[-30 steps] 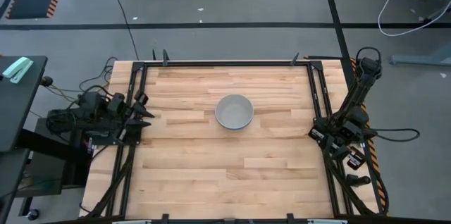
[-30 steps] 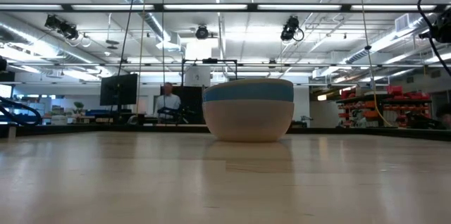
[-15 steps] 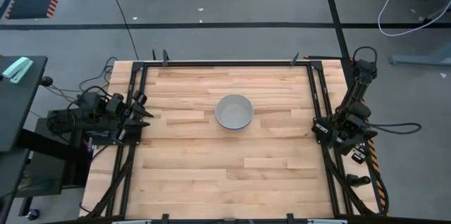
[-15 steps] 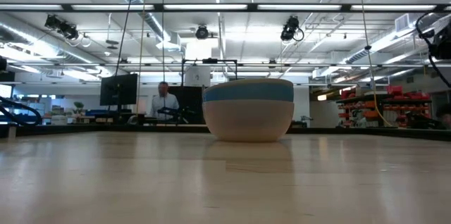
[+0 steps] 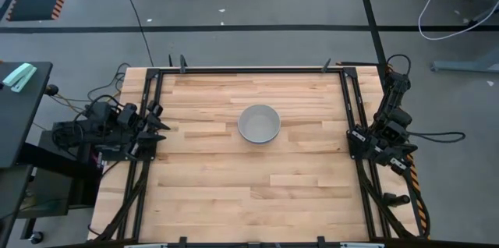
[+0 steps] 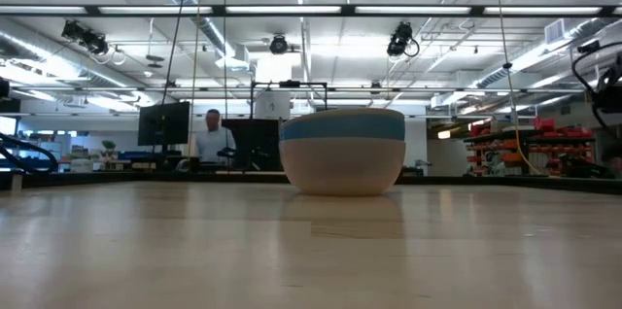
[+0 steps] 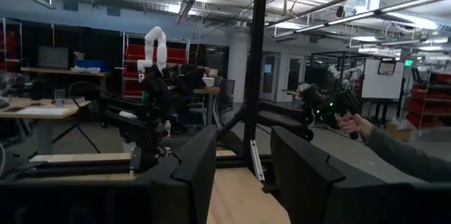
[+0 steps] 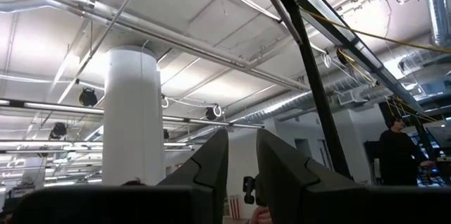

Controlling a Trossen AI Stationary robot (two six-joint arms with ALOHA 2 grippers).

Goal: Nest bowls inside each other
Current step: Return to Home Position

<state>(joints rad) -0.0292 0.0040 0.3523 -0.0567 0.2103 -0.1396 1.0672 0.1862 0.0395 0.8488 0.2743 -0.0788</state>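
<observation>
The three bowls stand nested in one stack (image 5: 259,124) in the middle of the table, resting on the stack's base. In the low view the stack (image 6: 342,152) shows a salmon-pink outer bowl, a blue band above it and a pale grey-white rim on top. My left gripper (image 5: 161,126) is at the table's left edge, open, its fingers (image 7: 194,175) pointing toward the stack from far off. My right gripper (image 5: 352,140) sits at the right edge, tipped up toward the ceiling, with a narrow gap (image 8: 242,168) between its fingers.
A black metal frame (image 5: 249,69) runs round the wooden table top. Cables lie by both arm bases. Bare wood surrounds the stack on every side. Beyond the table a person (image 6: 211,136) walks in the room, and another person's sleeve and hand (image 7: 373,136) show in the left wrist view.
My right arm has folded back a little at the table's right edge, its gripper shifting slightly toward the far edge. The bowl stack has stayed where it was. A person in the room behind has walked leftward in the low view.
</observation>
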